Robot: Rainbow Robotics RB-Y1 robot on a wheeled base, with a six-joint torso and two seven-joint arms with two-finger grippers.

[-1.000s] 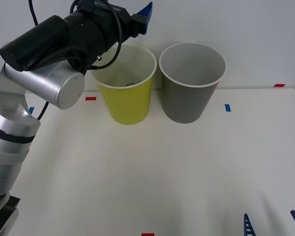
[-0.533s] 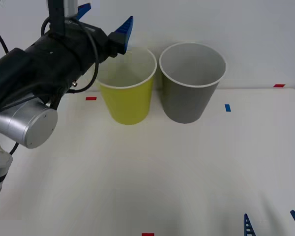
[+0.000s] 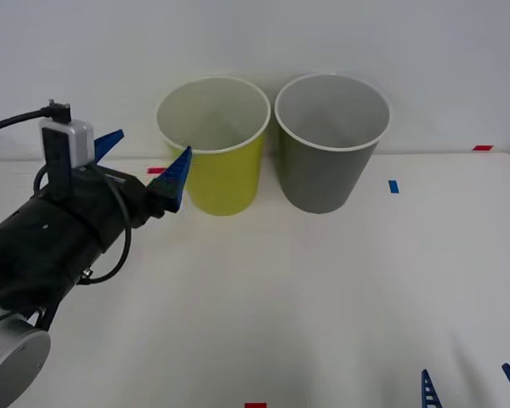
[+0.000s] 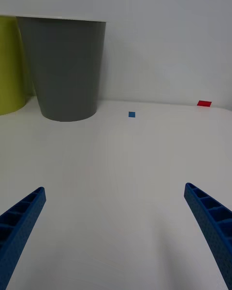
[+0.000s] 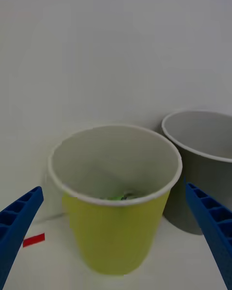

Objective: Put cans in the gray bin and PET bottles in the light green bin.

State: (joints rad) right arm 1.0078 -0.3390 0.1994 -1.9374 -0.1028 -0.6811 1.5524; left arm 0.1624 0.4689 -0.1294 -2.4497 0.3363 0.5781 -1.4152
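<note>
Since the frame a second ago the left arm has swung away from above the yellow-green bin, come down and drawn back toward the robot's left, so that it now hangs well above the table with its fingers pointing at that bin.

The round, tapered, yellow-green plastic bin with a white rim (image 3: 214,144) stands at the far side of the white table (image 3: 323,289). In the left wrist view a small patch of green and something dark shows at the bottom of its pale inside (image 5: 121,196). That is most likely the small green-labelled PET bottle, though too little of it shows to be certain. Just beside this bin, on the robot's right and nearly touching it, stands the round gray plastic bin of the same shape (image 3: 331,140); what can be seen of its inside looks bare.

The left gripper (image 3: 144,166) is just beside the yellow-green bin on the robot's left, its blue ribbed fingers spread wide with nothing between them. The right gripper (image 3: 472,387) waits at the near edge of the table, well apart from both bins, its fingers likewise wide apart and holding nothing.

By my judgement the bottle is already delivered. No can or further bottle lies on the table, so little or nothing seems left.
</note>
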